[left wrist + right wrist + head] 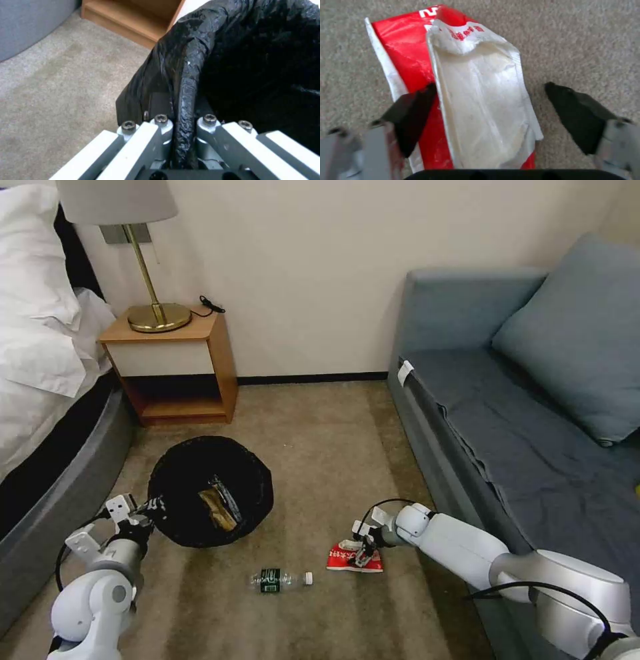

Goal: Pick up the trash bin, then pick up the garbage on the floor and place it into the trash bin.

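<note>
The left gripper point(184, 125) is clamped on the bin's point(211, 491) bagged rim, beside the bed. The right gripper point(490, 110) hangs spread over the red packet point(420, 62) on the carpet; the bottle point(280, 579) lies nearby.

Black-lined bin point(210, 491); red packet point(355, 557), bottle point(280, 579) on carpet.

carpet point(320, 447) | on it: bottle point(280, 579), red-and-white packet point(347, 560), nightstand point(175, 363)
</note>
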You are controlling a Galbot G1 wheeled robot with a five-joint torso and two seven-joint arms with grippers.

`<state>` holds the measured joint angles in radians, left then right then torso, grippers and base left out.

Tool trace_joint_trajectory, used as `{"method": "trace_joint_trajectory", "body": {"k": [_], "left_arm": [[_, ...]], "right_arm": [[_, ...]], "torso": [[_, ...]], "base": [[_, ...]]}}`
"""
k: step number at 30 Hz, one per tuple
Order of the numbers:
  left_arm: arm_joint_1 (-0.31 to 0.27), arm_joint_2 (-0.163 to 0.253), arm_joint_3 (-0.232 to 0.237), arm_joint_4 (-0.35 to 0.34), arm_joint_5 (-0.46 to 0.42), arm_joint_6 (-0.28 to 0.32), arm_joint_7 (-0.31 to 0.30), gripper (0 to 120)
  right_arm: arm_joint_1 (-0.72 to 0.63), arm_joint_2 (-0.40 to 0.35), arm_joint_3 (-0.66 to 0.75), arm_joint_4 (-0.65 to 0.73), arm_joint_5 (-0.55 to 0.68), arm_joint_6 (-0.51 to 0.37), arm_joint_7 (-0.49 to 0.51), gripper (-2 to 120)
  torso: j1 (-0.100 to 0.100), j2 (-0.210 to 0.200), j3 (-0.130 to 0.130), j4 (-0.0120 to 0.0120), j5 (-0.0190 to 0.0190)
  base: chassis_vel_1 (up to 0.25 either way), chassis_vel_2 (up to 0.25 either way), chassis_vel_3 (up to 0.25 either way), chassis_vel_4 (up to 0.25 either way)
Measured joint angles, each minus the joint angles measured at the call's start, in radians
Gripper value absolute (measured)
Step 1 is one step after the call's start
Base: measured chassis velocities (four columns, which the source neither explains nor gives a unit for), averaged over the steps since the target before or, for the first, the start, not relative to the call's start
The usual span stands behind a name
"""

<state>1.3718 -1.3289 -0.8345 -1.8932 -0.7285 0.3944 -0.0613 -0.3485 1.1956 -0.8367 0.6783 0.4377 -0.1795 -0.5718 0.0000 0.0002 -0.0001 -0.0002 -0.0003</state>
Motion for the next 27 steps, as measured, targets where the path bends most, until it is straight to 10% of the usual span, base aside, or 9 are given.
{"method": "trace_joint_trajectory", "body": {"k": [27], "left_arm": [[-0.002,-0.008,0.004,-0.008,0.016,0.003,-0.002,3]], "right_arm": [[-0.013,-0.067,0.069,0.101,0.032,-0.043,0.118,11]], "torso": [[0.0,0.0,0.0,0.0001,0.0004]], "base": [[0.0,0.0,0.0,0.0]]}}
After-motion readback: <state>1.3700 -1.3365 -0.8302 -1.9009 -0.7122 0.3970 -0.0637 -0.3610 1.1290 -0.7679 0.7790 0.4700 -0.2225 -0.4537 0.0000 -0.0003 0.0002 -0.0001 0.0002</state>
